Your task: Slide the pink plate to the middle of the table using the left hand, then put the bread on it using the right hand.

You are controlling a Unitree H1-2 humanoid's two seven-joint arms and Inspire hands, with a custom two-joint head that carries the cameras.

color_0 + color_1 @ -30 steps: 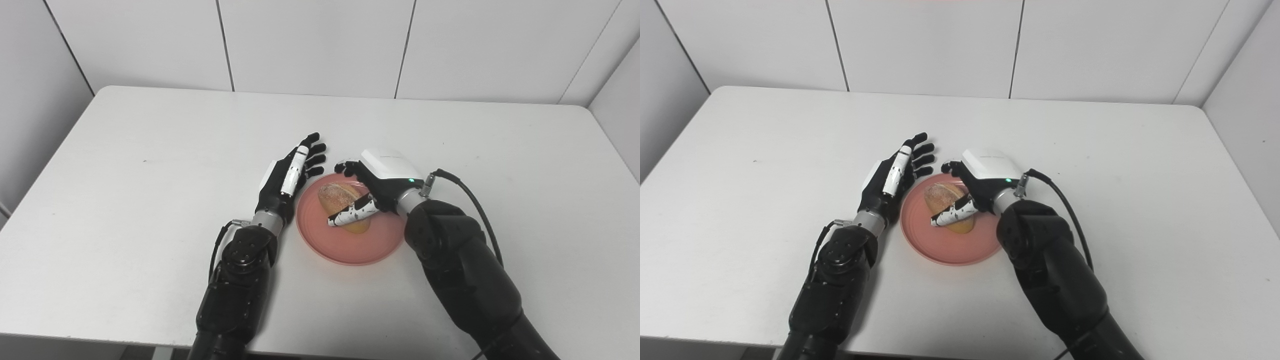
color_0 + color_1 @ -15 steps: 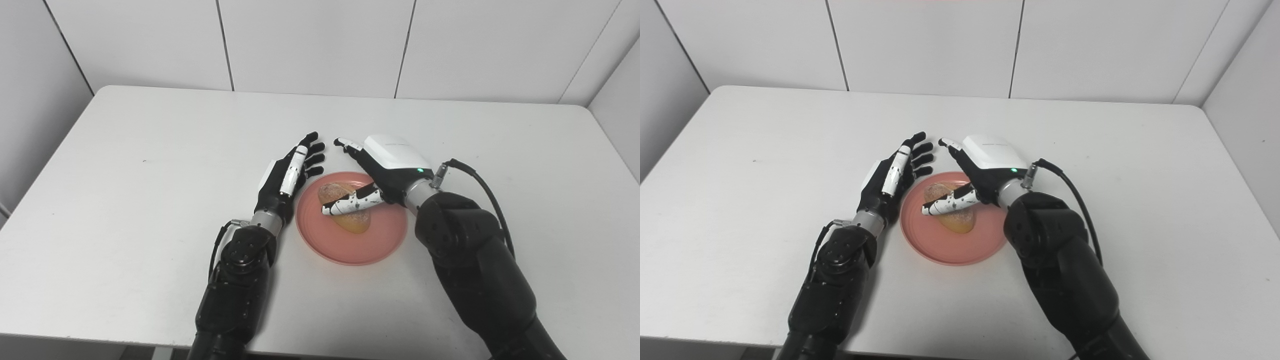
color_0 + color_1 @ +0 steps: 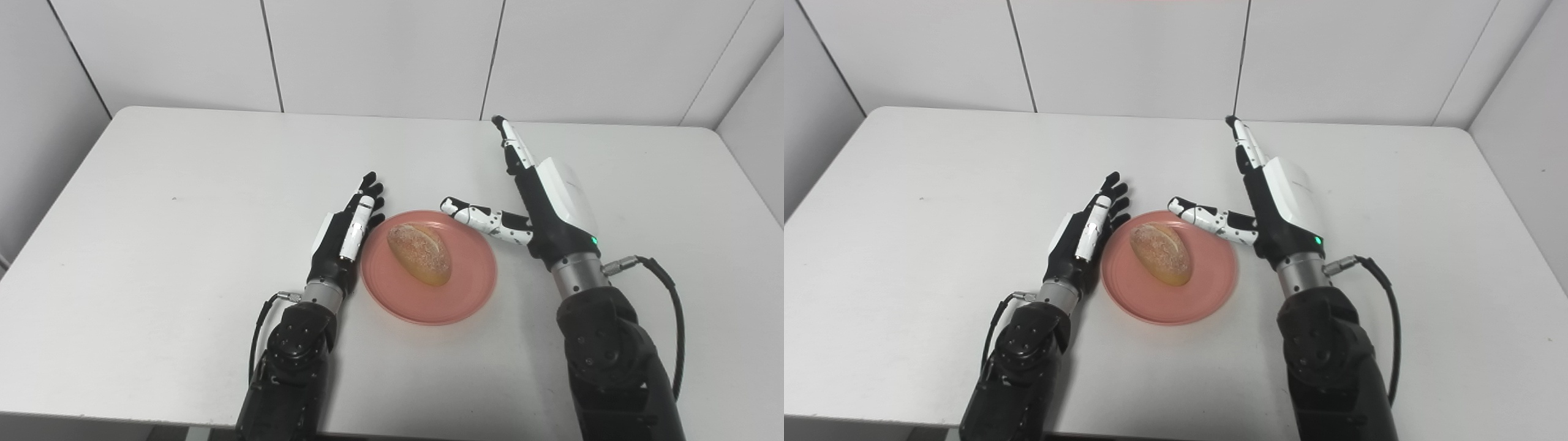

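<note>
Golden oval bread roll (image 3: 420, 253) on round pink plate (image 3: 465, 294) between both empty, spread hands: left hand (image 3: 343, 236), right hand (image 3: 545, 202).

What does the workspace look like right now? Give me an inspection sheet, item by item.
Surface: white table, bare apart from the job's things.
Job's things: bread lies on the pink plate, mid-table.
Clutter: nothing seen.
Hands: left hand open, beside the plate's left rim; right hand open, raised clear of the bread, holding nothing.
Cables: black cable loops from the right wrist; a thinner one at the left wrist.
Surroundings: white panelled wall behind.
</note>
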